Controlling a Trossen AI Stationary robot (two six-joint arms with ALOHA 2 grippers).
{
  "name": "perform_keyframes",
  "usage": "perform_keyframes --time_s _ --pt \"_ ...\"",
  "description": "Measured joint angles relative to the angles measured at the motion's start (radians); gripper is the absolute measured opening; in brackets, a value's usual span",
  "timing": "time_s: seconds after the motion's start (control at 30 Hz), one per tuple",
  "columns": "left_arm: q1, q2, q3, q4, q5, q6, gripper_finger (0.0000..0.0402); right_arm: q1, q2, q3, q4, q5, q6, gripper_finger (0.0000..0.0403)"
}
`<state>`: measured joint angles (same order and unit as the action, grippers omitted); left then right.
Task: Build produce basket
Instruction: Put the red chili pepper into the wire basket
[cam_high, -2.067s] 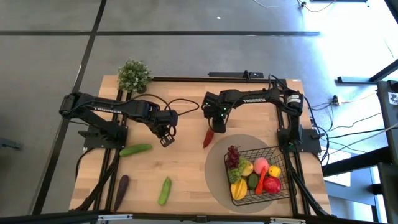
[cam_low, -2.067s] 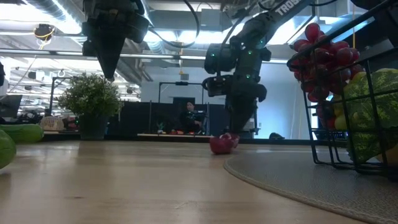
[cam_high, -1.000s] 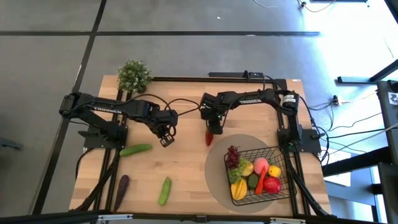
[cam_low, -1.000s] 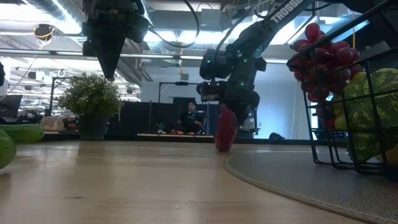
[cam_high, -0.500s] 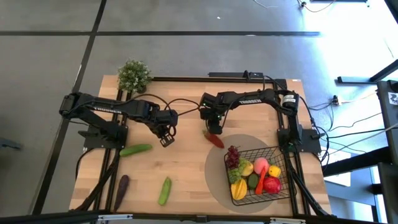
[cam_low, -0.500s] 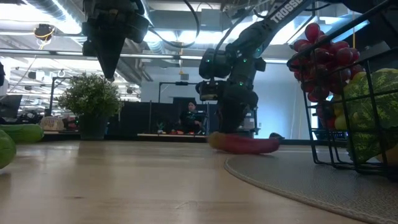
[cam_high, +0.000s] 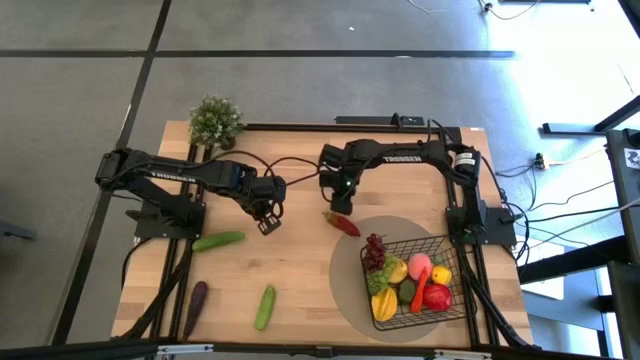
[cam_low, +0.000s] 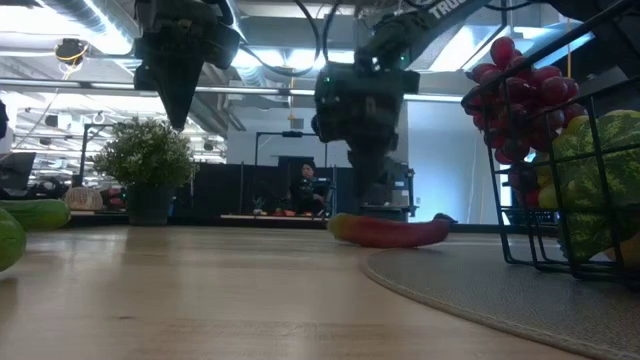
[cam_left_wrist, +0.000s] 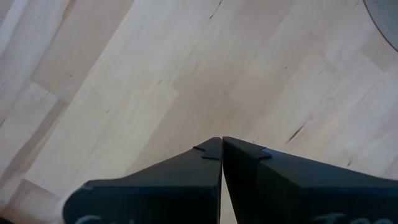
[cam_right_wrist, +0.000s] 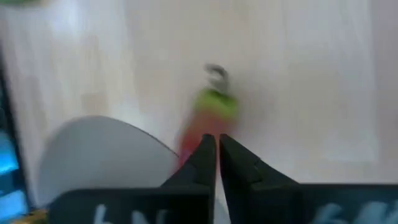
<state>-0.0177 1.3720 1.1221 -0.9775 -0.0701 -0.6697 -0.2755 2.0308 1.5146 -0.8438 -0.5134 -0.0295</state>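
I see a pale wooden tabletop (cam_high: 300, 290) with a grey round mat (cam_high: 345, 290) near its right front corner, carrying the basket (cam_high: 452, 300). Right gripper (cam_high: 340, 203) hangs pressed together, empty, just above the red chili (cam_high: 342, 223) at mid-table. Left gripper (cam_high: 266, 225) hovers closed, empty.

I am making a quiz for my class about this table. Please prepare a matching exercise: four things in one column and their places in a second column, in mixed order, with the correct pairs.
Things:
1. red chili
2. potted plant
3. eggplant
4. dark red grapes

Places:
A. far left corner of the table
B. inside the basket, at its left end
C. near the front edge of the table, on the left
D. on the wood just below the right hand, at the edge of the grey mat

Pairs: 1-D, 2-A, 3-C, 4-B
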Motion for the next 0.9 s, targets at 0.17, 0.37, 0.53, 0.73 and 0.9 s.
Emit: perform_keyframes --time_s 0.17,0.37,0.53,0.73,0.9 --pt "0.0 0.0 0.0 0.0 -0.015 0.0 0.0005 0.044 0.0 0.003 0.062 0.045 0.049 0.0067" --pt "0.0 0.0 0.0 -0.001 -0.018 0.002 0.0005 0.119 0.0 0.003 0.146 0.198 -0.001 0.0138" --pt "0.0 0.0 0.0 -0.001 -0.018 0.03 0.0001 0.164 0.002 0.003 0.207 0.283 -0.05 0.0159" --pt "0.0 0.0 0.0 -0.001 -0.018 0.049 0.0006 0.175 0.014 0.003 0.199 0.389 -0.023 0.016" --pt "0.0 0.0 0.0 -0.002 -0.018 0.051 0.0005 0.174 0.043 0.003 0.199 0.39 0.027 0.016"
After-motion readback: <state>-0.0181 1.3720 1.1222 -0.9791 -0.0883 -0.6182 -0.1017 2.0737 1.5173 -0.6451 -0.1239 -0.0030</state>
